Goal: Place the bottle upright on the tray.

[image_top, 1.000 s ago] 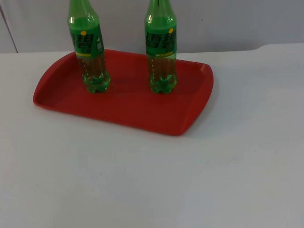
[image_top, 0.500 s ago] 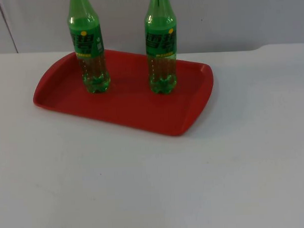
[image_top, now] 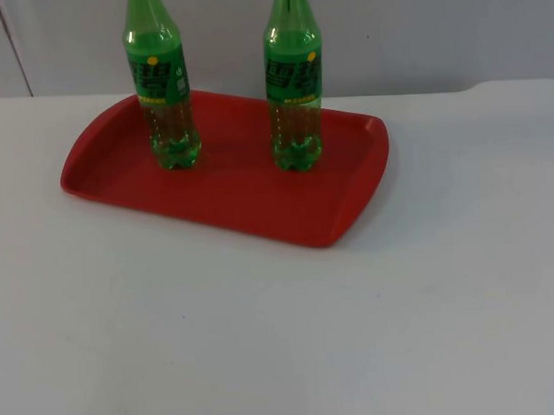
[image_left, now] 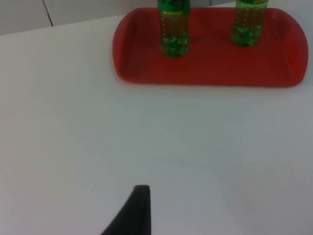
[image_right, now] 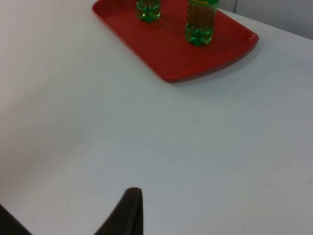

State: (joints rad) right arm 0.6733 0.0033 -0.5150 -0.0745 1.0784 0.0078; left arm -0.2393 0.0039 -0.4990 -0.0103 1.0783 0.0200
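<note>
Left tool (image_left: 139, 205), right tool (image_right: 129, 208) over bare table (image_top: 354, 332), both open; both bottles (image_top: 294, 88) upright on tray (image_top: 249, 199).

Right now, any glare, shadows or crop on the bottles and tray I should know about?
Top view: even light, both bottles cropped above the neck, small highlights on their shoulders, a soft shadow under the tray's near rim. Left wrist view: bottles cut off at the label, table mildly soft. Right wrist view: same crop, faint shadow along the tray edge.
</note>
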